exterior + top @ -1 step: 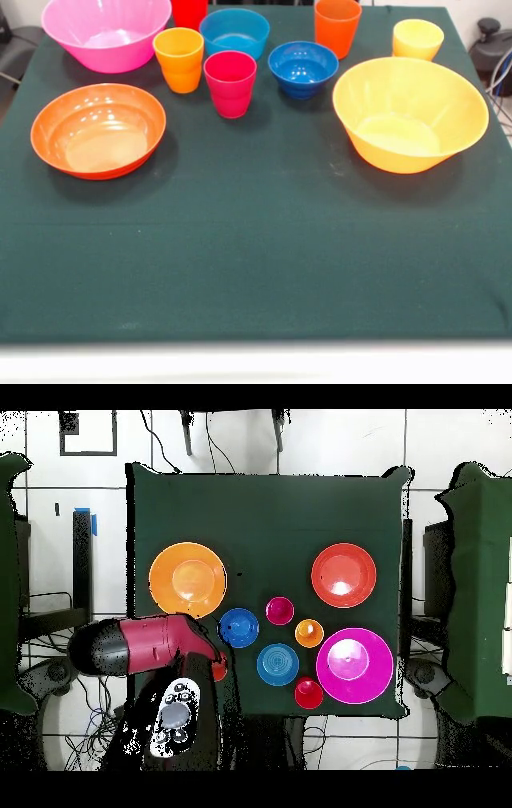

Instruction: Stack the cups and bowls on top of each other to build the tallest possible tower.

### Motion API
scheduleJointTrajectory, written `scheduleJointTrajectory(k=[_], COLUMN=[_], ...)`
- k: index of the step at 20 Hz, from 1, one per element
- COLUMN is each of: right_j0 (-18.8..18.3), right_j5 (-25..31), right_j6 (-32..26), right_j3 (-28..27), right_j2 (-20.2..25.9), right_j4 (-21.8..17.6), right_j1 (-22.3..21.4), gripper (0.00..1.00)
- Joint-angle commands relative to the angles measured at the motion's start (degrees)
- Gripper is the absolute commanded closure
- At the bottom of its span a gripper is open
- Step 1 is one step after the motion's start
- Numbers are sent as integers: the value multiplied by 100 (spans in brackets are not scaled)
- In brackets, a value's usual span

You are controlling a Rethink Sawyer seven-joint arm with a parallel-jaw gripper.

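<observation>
ten unstacked cups (230, 82) and bowls (410, 114), end effector unseen

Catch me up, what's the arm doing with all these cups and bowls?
Nothing is stacked or held yet. The arm sits drawn back at the table's edge; its jaws can't be made out. All cups and bowls stand apart on the green table, including the big yellow-orange bowl, pink bowl and orange-red bowl.

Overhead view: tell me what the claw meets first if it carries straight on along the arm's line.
Probably the orange cup, peeking out right at the claw; past it lies the light blue bowl. Height is unclear from above, so it may pass over both.
</observation>
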Motion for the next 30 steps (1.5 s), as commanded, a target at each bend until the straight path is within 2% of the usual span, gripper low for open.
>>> scheduleJointTrajectory(k=[1,8,16,25,30], right_j0=[229,442,482,167,136], right_j5=[-608,-591,-415,-473,-491], right_j6=[801,909,904,570,514], right_j3=[-353,-774,-1377,-1488,-1606], right_j2=[408,177,64,134,196], right_j4=[-44,25,144,-6,-43], right_j1=[826,1146,1579,1720,1876], gripper=[0,0,0,0,0])
